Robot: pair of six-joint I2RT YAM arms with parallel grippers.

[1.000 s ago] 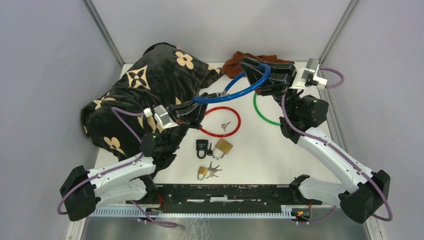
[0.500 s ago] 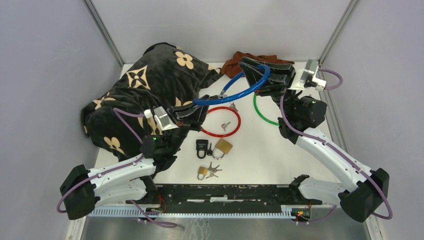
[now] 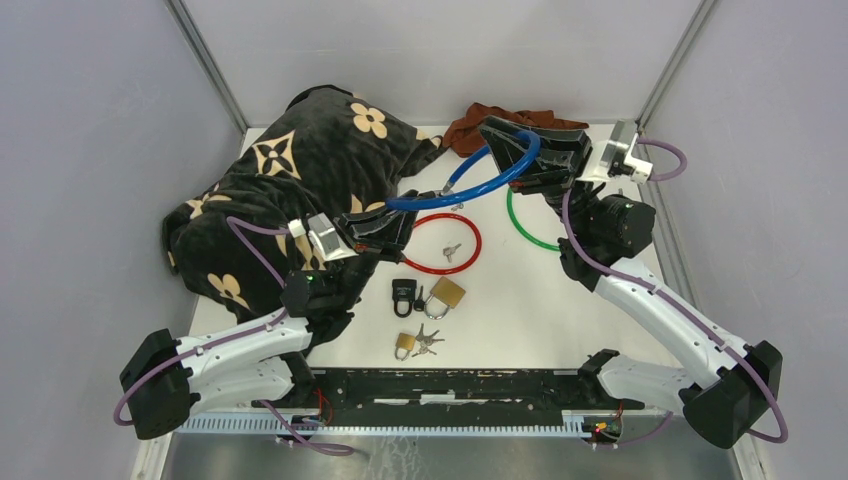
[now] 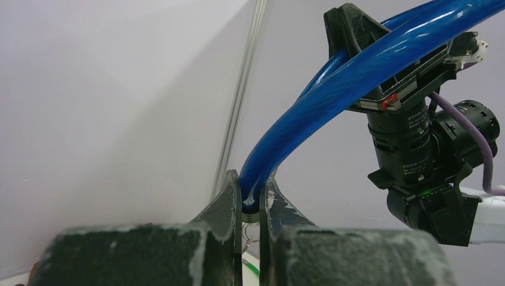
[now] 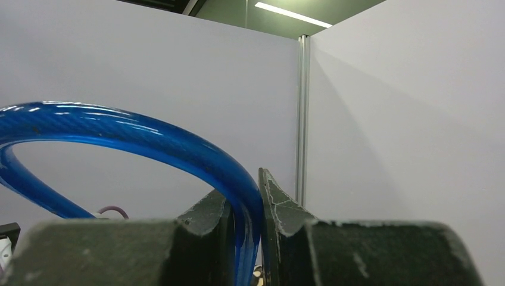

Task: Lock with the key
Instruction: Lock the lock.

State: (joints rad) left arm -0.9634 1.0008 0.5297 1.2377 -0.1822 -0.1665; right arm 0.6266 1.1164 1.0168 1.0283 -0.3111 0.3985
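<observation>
A blue cable lock (image 3: pixel 470 184) hangs in the air between both arms. My left gripper (image 3: pixel 408 212) is shut on its lower end, just above a silver ferrule (image 4: pixel 252 210). The cable (image 4: pixel 333 89) arcs up and to the right from my left gripper (image 4: pixel 251 196). My right gripper (image 3: pixel 503 138) is shut on the upper loop of the cable (image 5: pixel 149 140), which runs down between the fingers of the gripper (image 5: pixel 244 196). A loose key (image 3: pixel 451 251) lies inside a red cable ring. More keys (image 3: pixel 428 340) lie beside a small brass padlock (image 3: pixel 404 346).
A black blanket with tan flowers (image 3: pixel 300 170) covers the back left. A brown cloth (image 3: pixel 480 120) lies at the back. On the table are a red cable ring (image 3: pixel 472 243), a green cable (image 3: pixel 525 230), a black padlock (image 3: pixel 403 295) and a brass padlock (image 3: pixel 447 292).
Both arms have barely shifted, with the blue cable still held between them. Both grips are unchanged.
</observation>
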